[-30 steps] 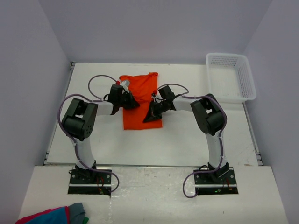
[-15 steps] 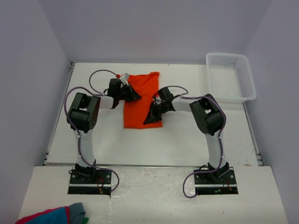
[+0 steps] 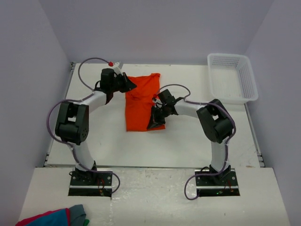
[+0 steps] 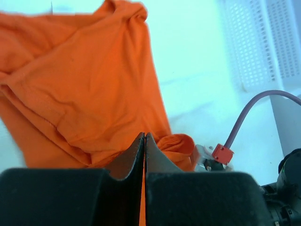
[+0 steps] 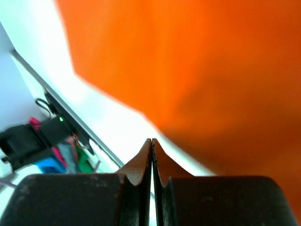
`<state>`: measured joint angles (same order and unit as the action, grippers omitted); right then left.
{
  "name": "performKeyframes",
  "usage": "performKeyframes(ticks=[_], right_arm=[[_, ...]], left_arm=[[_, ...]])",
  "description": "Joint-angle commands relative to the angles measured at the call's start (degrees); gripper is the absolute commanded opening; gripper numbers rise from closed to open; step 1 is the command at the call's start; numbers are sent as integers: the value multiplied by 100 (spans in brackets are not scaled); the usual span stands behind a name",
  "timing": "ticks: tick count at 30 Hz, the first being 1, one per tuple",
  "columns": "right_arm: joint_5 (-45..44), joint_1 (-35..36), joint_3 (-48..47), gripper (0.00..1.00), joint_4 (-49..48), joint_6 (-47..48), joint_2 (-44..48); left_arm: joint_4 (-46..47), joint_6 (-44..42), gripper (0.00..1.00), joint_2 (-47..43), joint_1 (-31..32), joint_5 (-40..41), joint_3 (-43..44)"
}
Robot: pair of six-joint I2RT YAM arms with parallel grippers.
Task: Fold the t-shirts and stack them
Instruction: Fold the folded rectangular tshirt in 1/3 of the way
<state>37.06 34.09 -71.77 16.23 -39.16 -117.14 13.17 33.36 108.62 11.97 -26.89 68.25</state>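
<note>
Shut tight, tips pressed together, my left pincer [image 4: 144,137] is raised above the far left corner of the orange t-shirt [image 3: 141,101]. My right pincer [image 5: 151,141] is just as closed, down at the shirt's near right edge where orange meets white table [image 3: 188,141]. I can't make out cloth clamped between either pair of tips. A thin orange line shows between my left fingers, but that may be shirt lying beneath them.

As I read it, the two closed noses are set at opposite corners, one as a weight or pusher anchoring the hem and the other raised above the shoulder. The shirt lies as a tall, narrow panel in the middle of the table, rumpled along its left side. A small bunched lump sits by my right wrist, so the fold isn't tidy yet.

Bare table shows on the near side and to both flanks. That leaves room to sweep outward or draw the hem toward me. The shirt's far edge lies close to the table's back edge, so there is little room beyond it. The white basket [image 3: 227,55] sits well apart in the right rear corner, clear of my right elbow.
</note>
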Motion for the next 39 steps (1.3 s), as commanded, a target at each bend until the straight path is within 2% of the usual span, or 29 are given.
performKeyframes(ticks=[1, 2, 3, 5, 6, 8, 11, 16, 18, 19, 20, 29, 35, 39], right_arm=[[-769, 195, 66, 0, 476, 777, 1060], [-1040, 204, 32, 0, 582, 848, 1332], [-1191, 204, -12, 4, 818, 996, 1439], [-1551, 195, -345, 19, 1161, 1216, 1527], [-2005, 204, -512, 32, 1520, 1278, 1458], [-2307, 195, -1022, 41, 1786, 1445, 1291], [-2712, 177, -1690, 41, 2296, 1621, 800], [-2468, 81, -2130, 43, 2183, 1736, 333], [-2370, -33, -2306, 37, 2183, 1736, 123], [-2370, -77, -2463, 6, 2191, 1736, -70], [-2379, -121, -2526, 0, 2192, 1701, -168], [-2072, -526, -3089, 0, 2200, 1797, -941], [-1878, -561, -3423, 0, 2358, 1745, -1144], [-1729, -561, -3283, 0, 2367, 1631, -1100]], left_arm=[[-586, -497, 0, -912, -28, 255, 57], [-709, -541, 0, -1017, -28, 290, 48], [-893, -568, 0, -1192, -19, 325, 13], [-1079, -507, 0, -1316, -19, 430, -127], [-1167, -428, 0, -1421, -19, 640, -215], [-1159, -147, 0, -1510, -19, 825, -547], [-1106, 47, 1, -1528, 7, 1019, -892], [-1097, -5, 1, -1501, 244, 1089, -1199], [-1088, -14, 1, -1519, 332, 1134, -1261], [-1080, -32, 1, -1528, 437, 1116, -1296], [-1071, -40, 1, -1519, 482, 1125, -1305], [-983, -146, 0, -967, 719, 1309, -1121], [-1079, -120, 0, -377, 719, 1520, -796], [-1326, -85, 0, -104, 737, 1740, -523]])
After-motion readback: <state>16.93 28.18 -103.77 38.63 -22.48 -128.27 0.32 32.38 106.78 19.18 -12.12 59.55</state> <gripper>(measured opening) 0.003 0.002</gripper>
